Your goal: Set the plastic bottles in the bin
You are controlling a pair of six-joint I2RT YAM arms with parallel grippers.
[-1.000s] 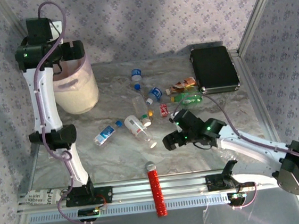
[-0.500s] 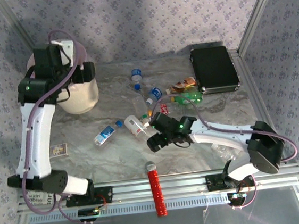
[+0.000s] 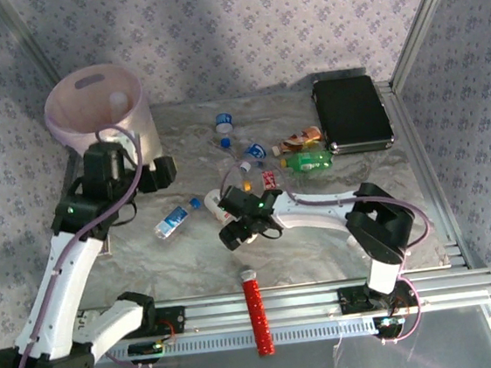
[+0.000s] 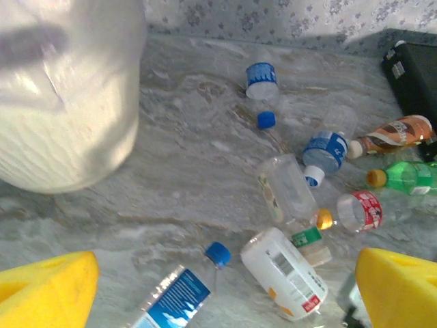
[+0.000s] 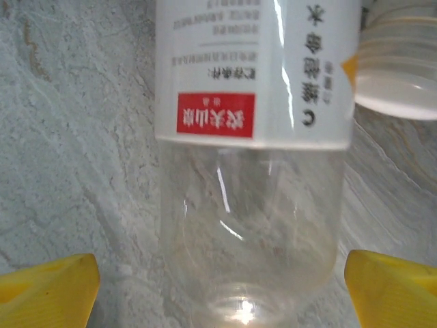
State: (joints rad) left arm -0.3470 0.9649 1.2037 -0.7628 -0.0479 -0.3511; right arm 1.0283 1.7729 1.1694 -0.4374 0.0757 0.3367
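Note:
Several plastic bottles lie scattered on the marbled table. In the right wrist view, a clear bottle with a white label (image 5: 252, 102) lies with its neck between my right gripper's (image 5: 222, 290) yellow fingers (image 5: 48, 287), which stand open on either side of it. From above, that right gripper (image 3: 234, 233) sits at the near end of this bottle (image 3: 220, 206). My left gripper (image 3: 158, 172) hangs open beside the bin (image 3: 135, 134), holding nothing. Ahead of its fingers (image 4: 44, 290) lie a blue-labelled bottle (image 4: 174, 297) and the white-labelled one (image 4: 283, 273).
A black case (image 3: 352, 113) lies at the back right. A red ribbed cylinder (image 3: 254, 310) rests across the front rail. Green (image 3: 306, 161), brownish (image 3: 298, 141) and blue-labelled (image 3: 224, 121) bottles cluster at centre back. The bin (image 4: 68, 102) looms at the left wrist view's upper left.
My left arm has come away from above the bin, down and toward the bottles. My right arm has reached left across the table to the white-labelled bottle.

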